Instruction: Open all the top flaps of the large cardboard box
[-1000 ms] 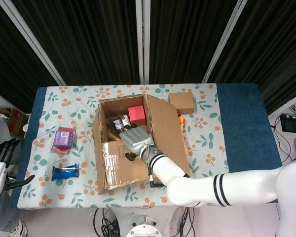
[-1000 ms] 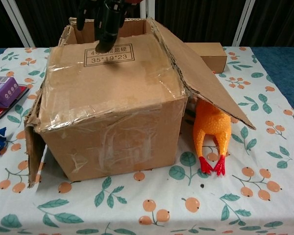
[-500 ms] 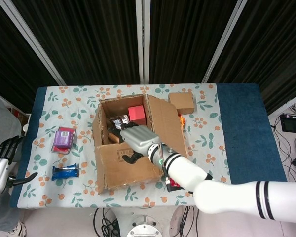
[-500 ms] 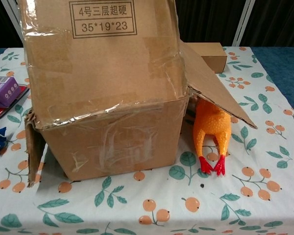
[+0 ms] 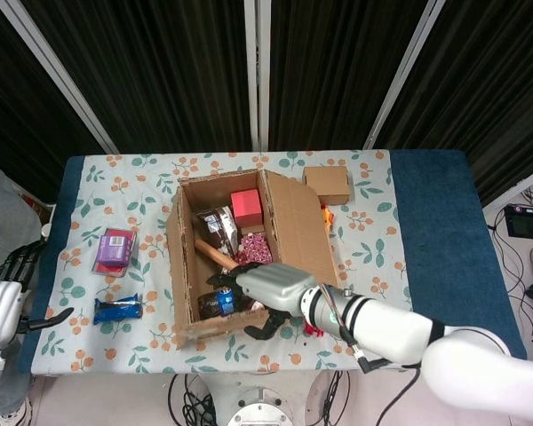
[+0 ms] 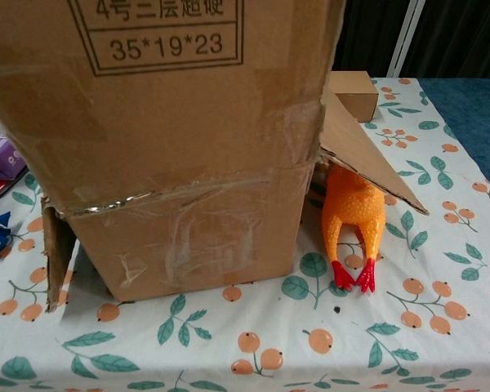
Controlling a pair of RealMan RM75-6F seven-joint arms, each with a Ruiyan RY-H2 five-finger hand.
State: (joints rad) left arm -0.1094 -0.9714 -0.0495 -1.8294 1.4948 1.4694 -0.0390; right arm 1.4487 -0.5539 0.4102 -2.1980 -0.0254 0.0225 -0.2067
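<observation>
The large cardboard box point(image 5: 289, 222) stands mid-table with its top uncovered, showing a red cube point(image 5: 246, 207), a foil packet and other small items inside. My right hand point(image 5: 271, 293) is at the box's near edge, fingers curled over the near flap point(image 6: 171, 82). That flap stands upright and fills the upper chest view above the front wall point(image 6: 188, 237). The right flap point(image 6: 367, 163) slopes outward and down. The left flap point(image 6: 57, 245) hangs along the side. My left hand point(image 5: 4, 306) hovers off the table's left edge, fingers apart, holding nothing.
An orange rubber chicken point(image 6: 351, 216) lies under the right flap. A small cardboard box point(image 5: 327, 184) sits at the back right. A purple packet point(image 5: 114, 249) and a blue wrapper point(image 5: 117, 309) lie left of the box.
My right hand has pulled the near flap from lying flat over the box up to upright, moving toward the table's near edge and uncovering more of the contents. The left hand has barely moved.
</observation>
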